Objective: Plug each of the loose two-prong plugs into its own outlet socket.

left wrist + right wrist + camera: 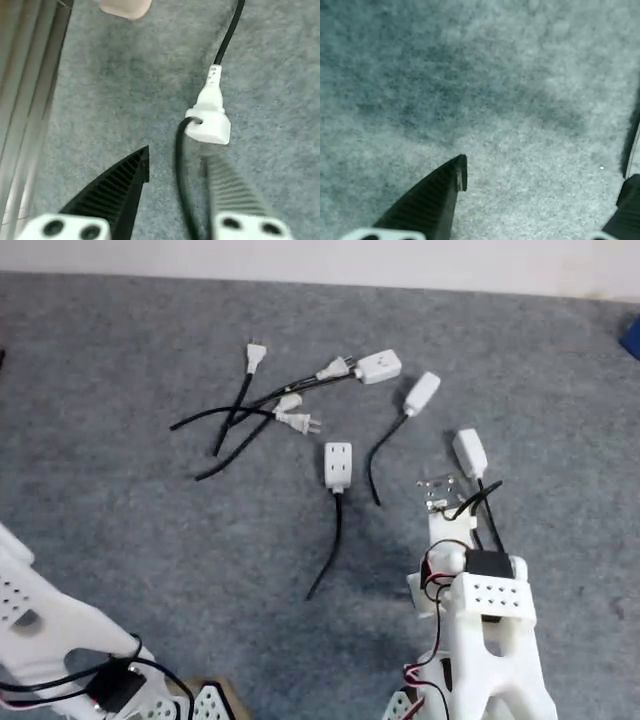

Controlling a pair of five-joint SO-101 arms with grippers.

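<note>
Several white two-prong plugs on black cords lie at the back left in the high view: one plug (256,355), two side by side (293,412), and one plug (335,368) with its prongs against a white socket (380,365); I cannot tell whether it is seated. More sockets lie at the middle (338,464) and further right (421,392). My right gripper (447,495) (545,172) is open low over the carpet, just before another socket (470,452) whose cord (631,145) runs beside it. My left gripper (175,155) is open around a black cord (181,175) that leads to a white socket block (209,127) with a plug (212,92) in it.
The surface is grey carpet (120,500). A metal rail (25,100) runs beside my left gripper, and a beige object (125,6) lies beyond it. The left arm's white body (60,640) fills the near left corner. A blue object (632,337) sits at the right edge.
</note>
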